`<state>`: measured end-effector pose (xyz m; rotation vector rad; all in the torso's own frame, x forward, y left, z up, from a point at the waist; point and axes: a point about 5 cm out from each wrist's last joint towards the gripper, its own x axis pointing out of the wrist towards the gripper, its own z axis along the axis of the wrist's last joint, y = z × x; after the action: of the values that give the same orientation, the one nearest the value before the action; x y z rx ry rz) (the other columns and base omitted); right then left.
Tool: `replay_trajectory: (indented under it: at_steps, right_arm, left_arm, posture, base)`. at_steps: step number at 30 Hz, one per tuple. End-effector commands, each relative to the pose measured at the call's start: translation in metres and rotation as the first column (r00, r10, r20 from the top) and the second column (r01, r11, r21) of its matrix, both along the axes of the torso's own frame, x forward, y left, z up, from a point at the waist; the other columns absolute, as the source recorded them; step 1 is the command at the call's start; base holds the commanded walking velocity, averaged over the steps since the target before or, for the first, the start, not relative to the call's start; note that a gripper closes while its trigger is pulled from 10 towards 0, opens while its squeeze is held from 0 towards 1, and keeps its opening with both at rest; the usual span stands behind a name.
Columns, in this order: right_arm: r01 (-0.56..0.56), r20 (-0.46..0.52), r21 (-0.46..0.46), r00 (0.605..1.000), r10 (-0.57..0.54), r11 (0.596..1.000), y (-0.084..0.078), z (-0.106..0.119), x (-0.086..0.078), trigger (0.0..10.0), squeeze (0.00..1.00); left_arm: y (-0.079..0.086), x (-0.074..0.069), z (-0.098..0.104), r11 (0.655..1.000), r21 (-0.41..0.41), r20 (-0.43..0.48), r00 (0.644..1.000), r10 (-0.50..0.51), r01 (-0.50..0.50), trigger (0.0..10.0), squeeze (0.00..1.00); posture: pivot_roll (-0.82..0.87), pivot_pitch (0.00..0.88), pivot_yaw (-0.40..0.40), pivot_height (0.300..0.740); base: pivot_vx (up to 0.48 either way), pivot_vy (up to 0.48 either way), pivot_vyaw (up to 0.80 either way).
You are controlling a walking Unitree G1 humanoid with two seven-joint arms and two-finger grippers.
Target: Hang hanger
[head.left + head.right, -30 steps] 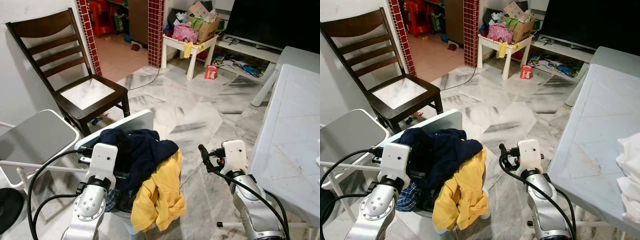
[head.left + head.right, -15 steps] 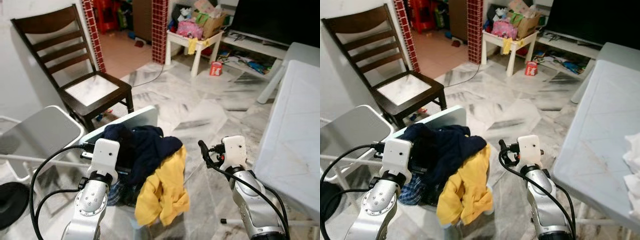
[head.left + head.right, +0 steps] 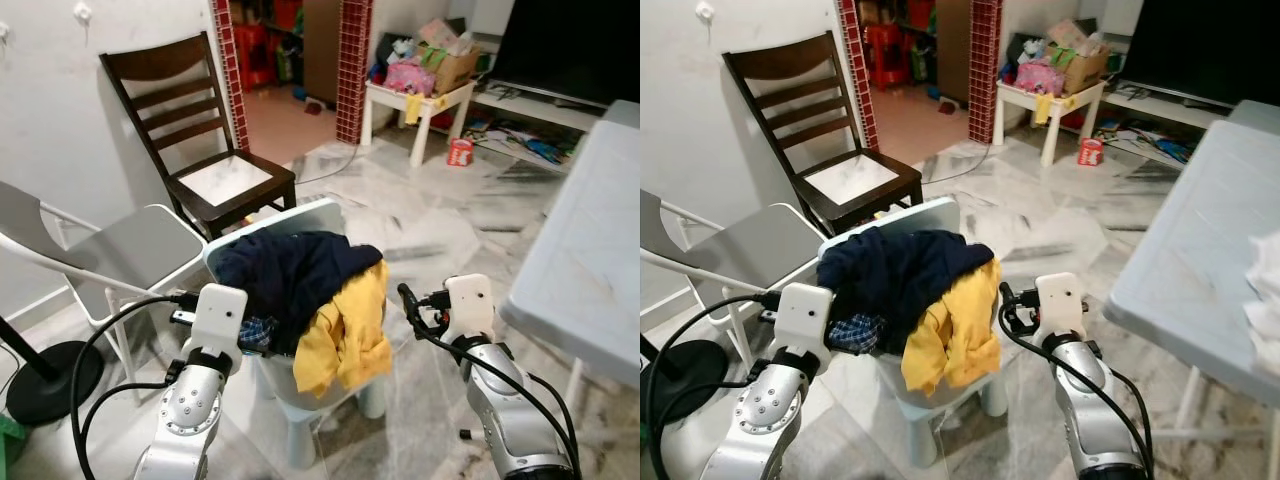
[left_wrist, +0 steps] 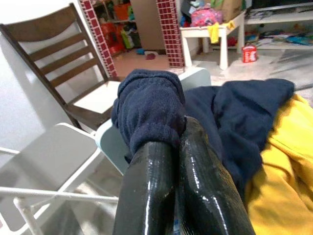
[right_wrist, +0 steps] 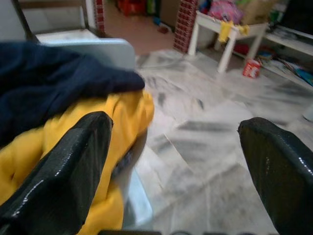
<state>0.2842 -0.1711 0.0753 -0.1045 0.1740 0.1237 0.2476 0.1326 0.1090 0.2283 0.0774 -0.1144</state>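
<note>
Clothes heap (image 3: 300,290) on the small chair (image 3: 300,400) blocks 12 o'clock; marble floor (image 3: 440,220) lies open at 1 o'clock, counter (image 3: 590,260) walls 3 o'clock.

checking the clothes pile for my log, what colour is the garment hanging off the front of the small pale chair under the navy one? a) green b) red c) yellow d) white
c: a yellow garment droops over the front edge of the small pale chair, partly covered by the navy garment.
</note>
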Motion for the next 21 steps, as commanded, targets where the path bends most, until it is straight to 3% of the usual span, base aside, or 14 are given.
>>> replay_trajectory:
  at_steps: [1,21]
  right_arm:
    - [0.004,0.035,0.000,0.999,-0.004,1.000,0.000,0.008,0.003,10.0,0.00]
    - [0.055,0.084,-0.013,0.995,-0.054,0.998,-0.009,0.017,0.009,10.0,0.00]
  left_arm:
    - [0.003,0.002,0.004,1.000,0.012,0.017,1.000,0.010,-0.010,10.0,0.00]
    - [-0.004,0.014,0.015,1.000,0.010,0.054,0.998,0.008,-0.009,10.0,0.00]
  posture:
    - [0.03,0.000,0.009,0.740]
    - [0.01,0.000,0.012,0.740]
  base:
    - [-0.277,0.000,0.00]
    - [-0.278,0.000,0.00]
